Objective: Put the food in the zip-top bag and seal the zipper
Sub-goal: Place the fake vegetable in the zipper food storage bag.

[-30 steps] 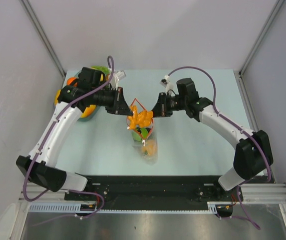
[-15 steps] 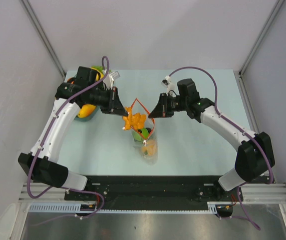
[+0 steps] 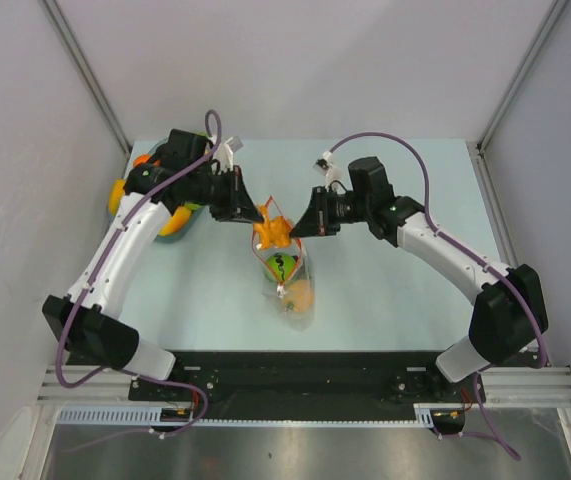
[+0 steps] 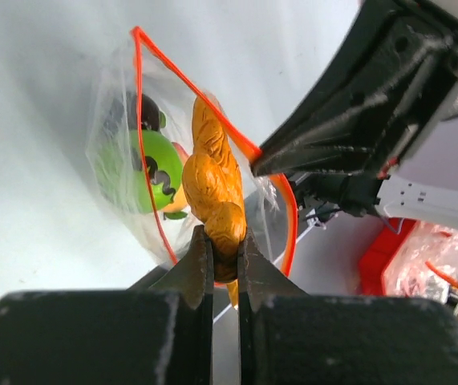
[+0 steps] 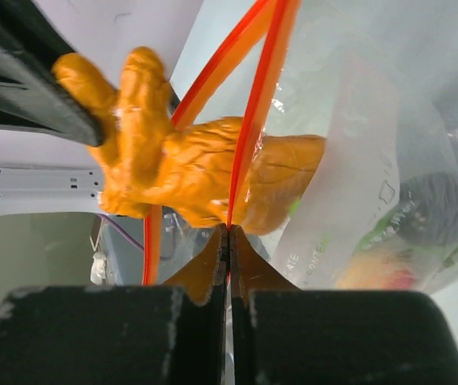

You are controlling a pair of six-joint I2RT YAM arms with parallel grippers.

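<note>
The clear zip-top bag (image 3: 289, 283) lies mid-table with its mouth lifted toward the back. A green food (image 4: 150, 172), a dark one (image 4: 145, 109) and an orange one (image 3: 299, 294) are inside. My right gripper (image 5: 229, 231) is shut on the red-orange zipper (image 5: 257, 104) at the mouth's right edge and holds it up. My left gripper (image 4: 224, 247) is shut on a knobby orange food (image 4: 212, 180), which pokes into the open mouth. In the top view the left gripper (image 3: 254, 214) and right gripper (image 3: 298, 229) face each other across the orange food (image 3: 273, 231).
A bluish dish (image 3: 191, 218) at the table's back left holds more food, yellow (image 3: 172, 223), orange (image 3: 142, 160) and green; the left arm covers most of it. Grey walls enclose the table on three sides.
The left gripper drew the orange food a little left, then brought it back over the bag's mouth and further in. The right gripper kept hold of the zipper and shifted slightly left.
</note>
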